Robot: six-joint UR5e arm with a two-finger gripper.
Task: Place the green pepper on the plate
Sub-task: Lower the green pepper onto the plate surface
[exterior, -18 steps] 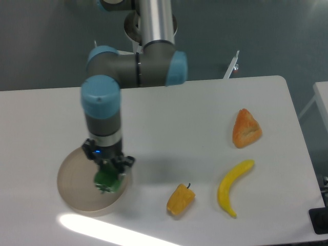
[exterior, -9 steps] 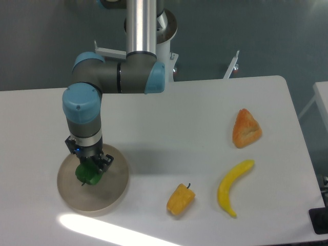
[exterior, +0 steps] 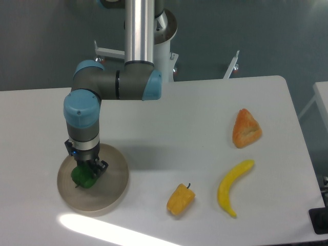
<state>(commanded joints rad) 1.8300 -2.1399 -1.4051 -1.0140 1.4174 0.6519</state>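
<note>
The arm reaches down from the back of the white table and its gripper sits low over the plate, clenched around the green pepper. The pepper is inside the plate's rim, on the left half of the dish, though from here I cannot tell whether it rests on the surface or hangs just above it. The plate itself lies near the table's front-left area, with bare tabletop around it and a bright streak of light just in front. Off to the right, well apart from the plate, a yellow-orange pepper lies near the front edge, a banana curves just beyond it, and an orange wedge-shaped piece sits farther back toward the right edge.
</note>
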